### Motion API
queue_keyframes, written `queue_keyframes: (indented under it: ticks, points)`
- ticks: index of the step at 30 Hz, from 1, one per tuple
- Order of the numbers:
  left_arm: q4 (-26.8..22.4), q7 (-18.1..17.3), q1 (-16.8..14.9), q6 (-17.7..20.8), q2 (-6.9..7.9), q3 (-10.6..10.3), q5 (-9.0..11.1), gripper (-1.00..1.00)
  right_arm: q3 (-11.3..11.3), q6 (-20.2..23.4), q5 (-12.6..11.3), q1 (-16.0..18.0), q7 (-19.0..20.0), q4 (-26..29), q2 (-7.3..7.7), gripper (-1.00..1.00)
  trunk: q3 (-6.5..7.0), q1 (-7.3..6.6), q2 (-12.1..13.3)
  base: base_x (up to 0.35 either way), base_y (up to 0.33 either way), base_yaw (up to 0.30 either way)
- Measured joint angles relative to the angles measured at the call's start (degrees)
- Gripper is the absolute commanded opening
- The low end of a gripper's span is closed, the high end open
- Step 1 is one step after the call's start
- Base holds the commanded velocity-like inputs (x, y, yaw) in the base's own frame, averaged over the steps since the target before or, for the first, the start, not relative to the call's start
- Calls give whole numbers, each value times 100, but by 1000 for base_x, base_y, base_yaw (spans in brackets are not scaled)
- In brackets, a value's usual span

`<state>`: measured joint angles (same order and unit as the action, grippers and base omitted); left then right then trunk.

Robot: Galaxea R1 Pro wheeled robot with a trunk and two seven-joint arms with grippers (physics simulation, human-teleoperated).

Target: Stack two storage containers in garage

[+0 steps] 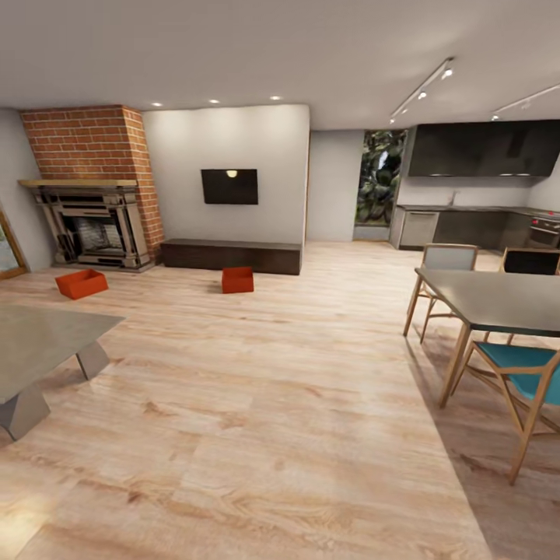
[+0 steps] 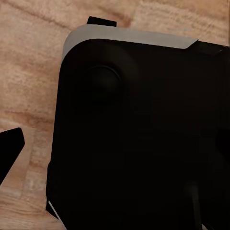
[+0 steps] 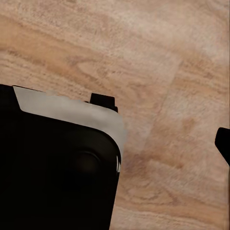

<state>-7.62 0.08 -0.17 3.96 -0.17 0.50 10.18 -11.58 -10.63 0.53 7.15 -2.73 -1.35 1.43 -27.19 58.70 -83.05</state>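
I am in the living room, on its light wood planks (image 1: 295,404). The two storage containers are open orange-red bins standing apart on the planks at the far side. One container (image 1: 81,283) is in front of the fireplace, the other (image 1: 237,280) in front of the dark TV bench. My left gripper (image 2: 115,153) hangs over my black base, and one dark fingertip (image 2: 10,149) shows at the frame edge. My right gripper (image 3: 115,143) also hangs low over the planks, with one fingertip (image 3: 223,143) at the far edge. Both look open and hold nothing. The garage and its floor are out of view.
A grey low table (image 1: 39,342) stands near left. A dark dining table (image 1: 498,299) with wooden chairs (image 1: 529,381) stands at right. Brick fireplace (image 1: 93,225), TV bench (image 1: 231,255) and wall TV (image 1: 229,187) line the far wall. A wide strip of planks runs toward the bins.
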Motion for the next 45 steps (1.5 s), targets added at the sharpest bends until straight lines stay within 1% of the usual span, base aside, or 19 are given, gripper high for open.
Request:
queue_keyframes:
  ticks: [9,12,22,36,40,45]
  points:
    - [0,0,0,-3,0,0,0,100,9,0,-22,-1,6,1,-1,100,0,0,0,323,0,275]
    - [0,0,0,-1,0,0,0,100,15,5,-39,-3,5,0,-1,100,0,0,0,323,0,140]
    - [1,0,-1,-2,0,0,0,100,-1,-1,-16,0,-71,15,-1,100,0,0,0,323,0,18]
    - [1,0,-1,0,2,0,1,100,-31,-8,15,0,-81,24,-1,100,0,0,0,323,0,0]
    - [1,0,-1,0,7,0,6,100,15,-3,-21,0,-82,24,-1,100,0,0,0,323,1,0]
    - [1,0,-1,0,7,0,6,100,18,-1,-23,0,-81,24,1,100,0,0,0,320,99,0]
